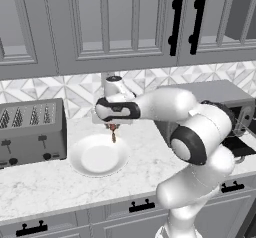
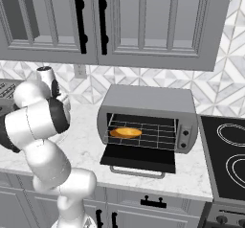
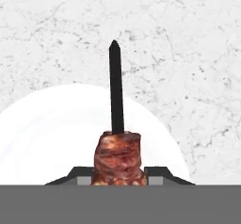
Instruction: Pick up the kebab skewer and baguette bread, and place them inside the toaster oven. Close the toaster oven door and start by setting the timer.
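One item left: my gripper point(image 1: 113, 127) pinches the kebab skewer point(image 3: 116, 143) above the plate point(image 1: 98, 155); next, carry it to the toaster oven point(image 2: 148, 121).

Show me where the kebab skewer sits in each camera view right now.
Left base view: kebab skewer hangs from the gripper above the white plate.
Right base view: I cannot make it out behind the arm.
Hand view: bottom centre, between the fingertips.
Shared landmark: the plate.
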Robot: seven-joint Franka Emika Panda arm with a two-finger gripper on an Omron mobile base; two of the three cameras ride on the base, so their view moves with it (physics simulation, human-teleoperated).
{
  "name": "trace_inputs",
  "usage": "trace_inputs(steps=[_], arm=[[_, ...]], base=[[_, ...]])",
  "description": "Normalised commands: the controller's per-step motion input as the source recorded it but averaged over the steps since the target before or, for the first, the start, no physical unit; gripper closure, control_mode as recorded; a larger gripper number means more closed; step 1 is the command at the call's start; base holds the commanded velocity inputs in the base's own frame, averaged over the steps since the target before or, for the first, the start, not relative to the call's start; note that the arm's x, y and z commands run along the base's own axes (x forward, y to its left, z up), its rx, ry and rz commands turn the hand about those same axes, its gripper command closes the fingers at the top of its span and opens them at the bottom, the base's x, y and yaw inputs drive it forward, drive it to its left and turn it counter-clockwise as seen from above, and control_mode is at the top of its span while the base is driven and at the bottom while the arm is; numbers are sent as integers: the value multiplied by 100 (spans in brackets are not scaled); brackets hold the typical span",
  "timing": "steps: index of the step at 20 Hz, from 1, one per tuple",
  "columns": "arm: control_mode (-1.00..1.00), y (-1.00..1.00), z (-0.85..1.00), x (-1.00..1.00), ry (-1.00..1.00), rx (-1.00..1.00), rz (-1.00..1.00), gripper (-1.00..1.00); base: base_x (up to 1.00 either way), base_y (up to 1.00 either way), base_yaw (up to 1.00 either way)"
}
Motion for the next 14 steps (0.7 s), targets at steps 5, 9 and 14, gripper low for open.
trace_inputs(steps=[5,9,14], arm=[[-100,-19,33,-79,-5,0,-32,100],[-100,-28,69,-54,-5,3,-31,100],[-100,-61,75,-52,-3,6,-29,100]], base=[[0,0,0],[0,0,0],[0,0,0]])
